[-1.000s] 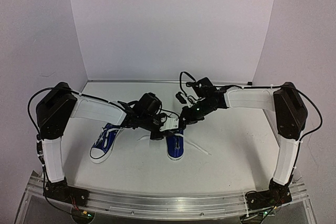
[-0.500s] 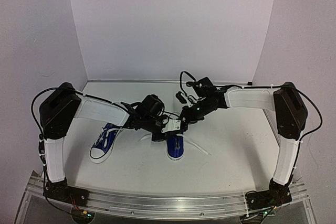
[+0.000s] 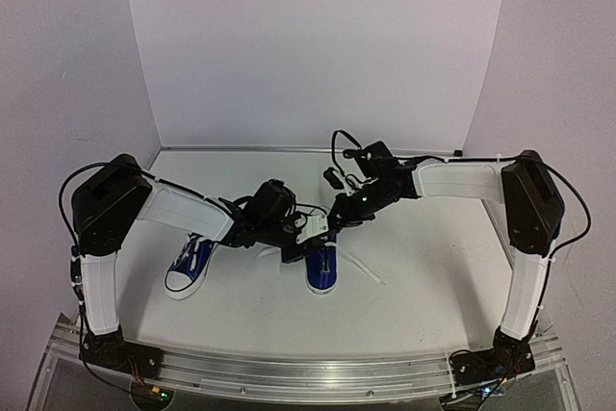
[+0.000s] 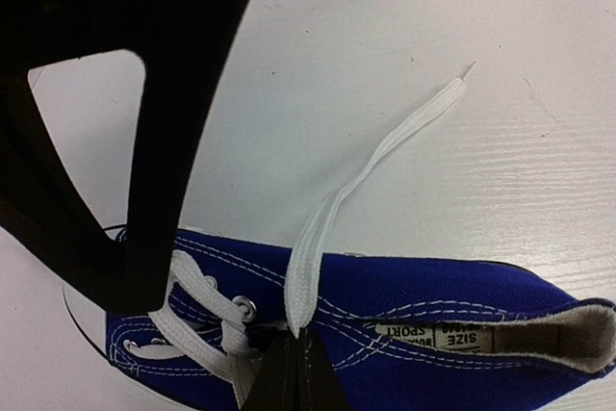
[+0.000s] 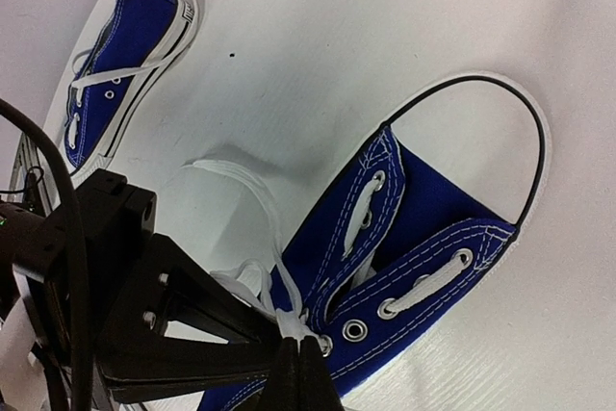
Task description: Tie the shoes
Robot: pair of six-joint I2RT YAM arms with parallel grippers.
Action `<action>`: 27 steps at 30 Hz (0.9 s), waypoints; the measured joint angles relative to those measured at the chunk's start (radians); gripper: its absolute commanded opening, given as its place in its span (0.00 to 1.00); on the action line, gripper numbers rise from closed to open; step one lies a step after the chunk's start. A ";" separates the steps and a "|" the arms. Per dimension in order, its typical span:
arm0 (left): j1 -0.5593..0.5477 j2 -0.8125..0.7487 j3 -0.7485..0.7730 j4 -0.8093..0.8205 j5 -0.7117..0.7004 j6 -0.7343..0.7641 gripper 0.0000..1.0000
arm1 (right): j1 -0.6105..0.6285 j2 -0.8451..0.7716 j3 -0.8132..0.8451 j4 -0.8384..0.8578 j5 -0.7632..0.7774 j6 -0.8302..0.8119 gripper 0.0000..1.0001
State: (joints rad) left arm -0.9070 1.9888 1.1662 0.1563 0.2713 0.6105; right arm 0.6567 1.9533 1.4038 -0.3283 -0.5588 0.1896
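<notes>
**A:** Where do things stand?

**B:** Both grippers are on the blue sneaker [image 3: 322, 269] at mid-table [image 3: 423, 281]. The left gripper [image 4: 295, 358] is pinched on one white lace [image 4: 358, 175], and the right gripper [image 5: 300, 358] is pinched on another strand [image 5: 279, 307].

**A:** Advice?

**B:** Draw them apart evenly and low so neither slips. The arms crowd each other; the second sneaker [image 3: 191, 265] lies well left.

left pincer [image 4: 296, 358] — closed onto the lace [image 4: 330, 209] | left arm [image 3: 183, 209] — sunk slightly lower

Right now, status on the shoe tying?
Left gripper shut on long lace. Right gripper shut on lace by eyelets. Centre shoe untied. Second shoe lies apart.
</notes>
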 measured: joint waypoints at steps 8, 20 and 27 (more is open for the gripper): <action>0.000 -0.033 -0.080 0.105 -0.017 -0.076 0.00 | 0.000 0.000 -0.004 0.006 -0.005 0.003 0.00; 0.000 -0.039 -0.129 0.229 -0.014 -0.178 0.00 | 0.000 0.000 -0.009 0.023 -0.008 0.013 0.00; 0.003 -0.039 -0.133 0.273 -0.024 -0.220 0.00 | 0.000 0.000 -0.017 0.027 -0.008 0.014 0.00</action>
State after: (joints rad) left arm -0.9039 1.9499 1.0336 0.4297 0.2470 0.3901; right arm 0.6567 1.9533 1.3869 -0.3016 -0.5667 0.2039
